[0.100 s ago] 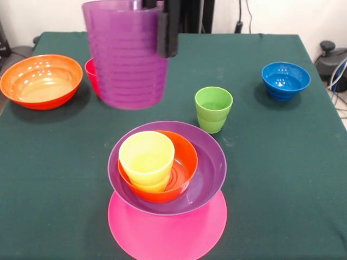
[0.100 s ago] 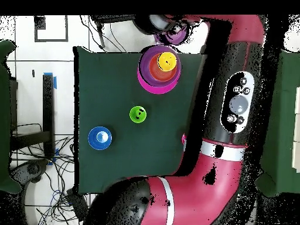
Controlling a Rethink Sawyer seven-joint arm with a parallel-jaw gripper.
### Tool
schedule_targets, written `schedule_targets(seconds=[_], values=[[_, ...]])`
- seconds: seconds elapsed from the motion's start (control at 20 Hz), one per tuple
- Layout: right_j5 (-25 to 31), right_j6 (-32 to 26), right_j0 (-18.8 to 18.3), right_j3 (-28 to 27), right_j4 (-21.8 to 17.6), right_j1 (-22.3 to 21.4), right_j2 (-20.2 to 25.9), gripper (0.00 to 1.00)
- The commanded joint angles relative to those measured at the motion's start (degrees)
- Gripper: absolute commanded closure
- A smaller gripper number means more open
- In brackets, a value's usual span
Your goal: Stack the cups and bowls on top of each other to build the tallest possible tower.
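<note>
The tower stands near the table's front edge: an upturned pink bowl [image 1: 167,230] at the bottom, a purple bowl [image 1: 210,162] on it, a small orange bowl [image 1: 185,162] inside that, and a yellow cup [image 1: 146,157] on top. My gripper [image 1: 161,38] is shut on the rim of a purple cup [image 1: 127,59], held high in the air above and slightly left of the tower. One black finger [image 1: 168,30] lies on the cup's outer wall. Overhead, the purple cup [image 2: 174,35] hangs just beyond the tower [image 2: 158,70].
A green cup [image 1: 213,108] stands upright behind the tower. Far right sits a blue bowl [image 1: 286,80], far left a large orange bowl [image 1: 40,80]. A red cup [image 1: 91,75] peeks out behind the lifted cup. Overhead, the arm [image 2: 234,105] covers the table's right side.
</note>
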Motion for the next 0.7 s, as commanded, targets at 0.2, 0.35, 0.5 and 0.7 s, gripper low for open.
schedule_targets(seconds=[0.2, 0.35, 0.5, 0.7], values=[[9.0, 0.3, 2.0, -6.8, -7.2, 4.5, 4.4, 1.0], [9.7, 0.0, 2.1, -8.4, -9.1, 5.3, 6.3, 1.0], [10.2, 0.1, 2.0, -9.1, -10.5, 5.8, 8.2, 1.0], [10.3, 0.6, 1.8, -9.3, -12.1, 6.6, 10.8, 1.0]])
